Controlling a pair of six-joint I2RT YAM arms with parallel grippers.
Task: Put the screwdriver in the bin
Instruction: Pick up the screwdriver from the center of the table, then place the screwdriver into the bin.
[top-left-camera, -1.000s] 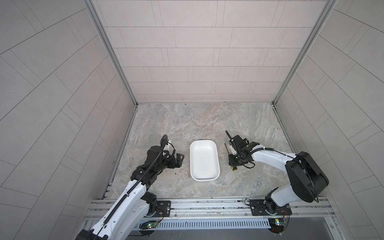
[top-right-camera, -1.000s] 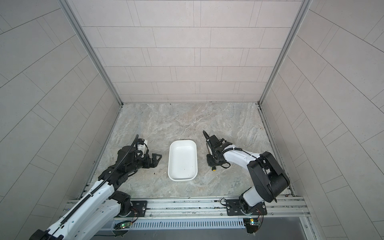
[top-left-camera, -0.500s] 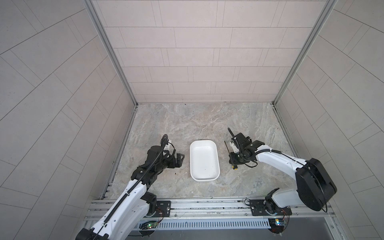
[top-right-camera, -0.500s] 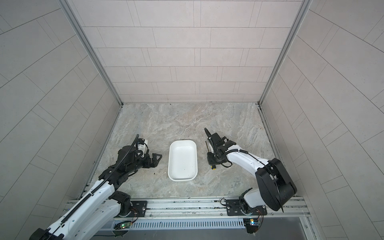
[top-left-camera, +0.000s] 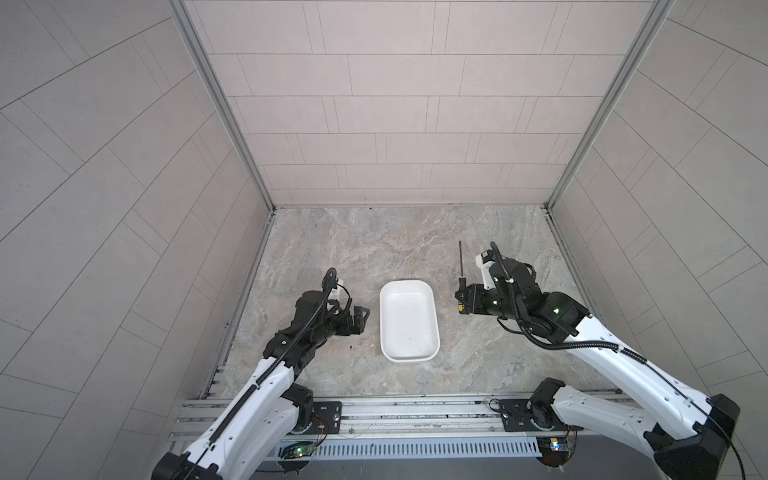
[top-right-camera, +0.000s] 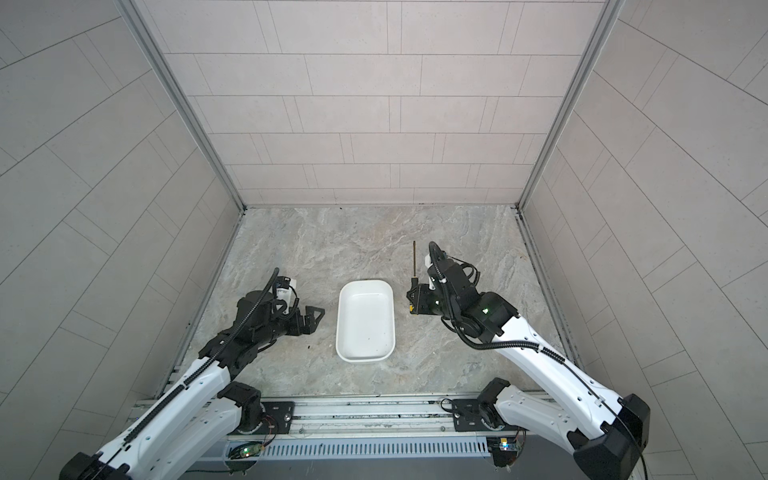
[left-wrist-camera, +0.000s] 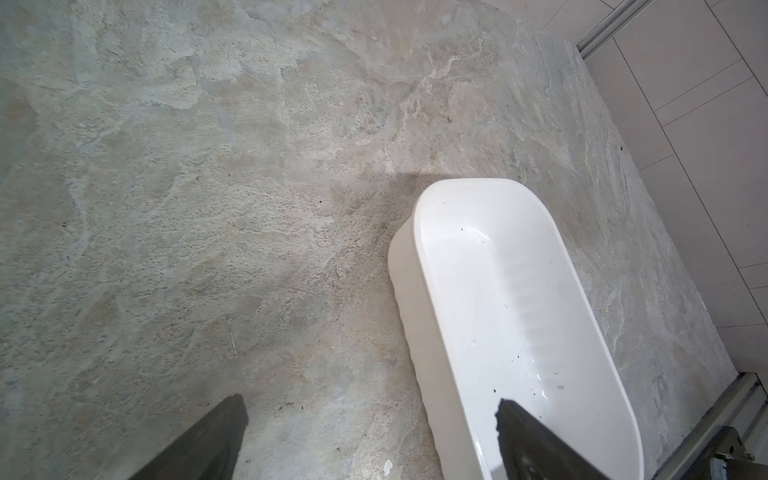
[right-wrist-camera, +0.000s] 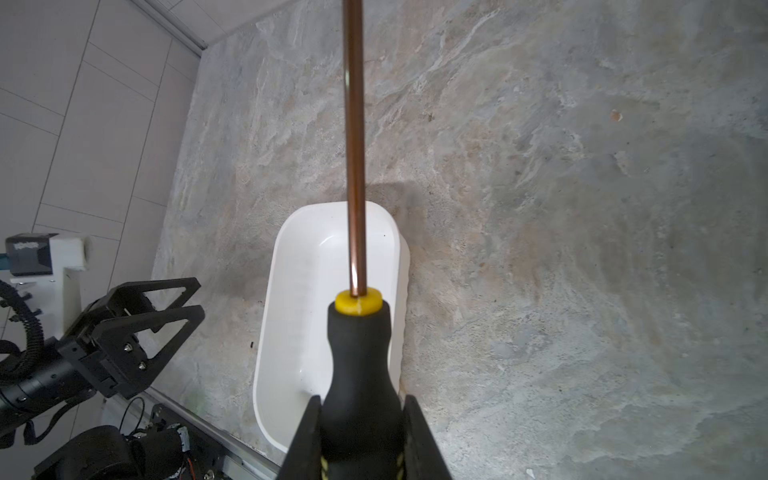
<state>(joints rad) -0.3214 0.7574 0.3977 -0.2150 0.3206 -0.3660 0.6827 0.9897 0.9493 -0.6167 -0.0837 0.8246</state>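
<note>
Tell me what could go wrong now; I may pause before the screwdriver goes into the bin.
The right gripper clamps the screwdriver by its handle only, so the long shaft could catch the rim of the bin. The screwdriver looks nearly as long as the bin; lowered crosswise, it would probably bridge the rim.

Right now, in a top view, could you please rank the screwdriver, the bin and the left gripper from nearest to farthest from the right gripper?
1. The screwdriver: clamped by its handle in the right gripper, so touching it.
2. The bin: beside that gripper on its left, between the two arms.
3. The left gripper: open, on the bin's far side.
</note>
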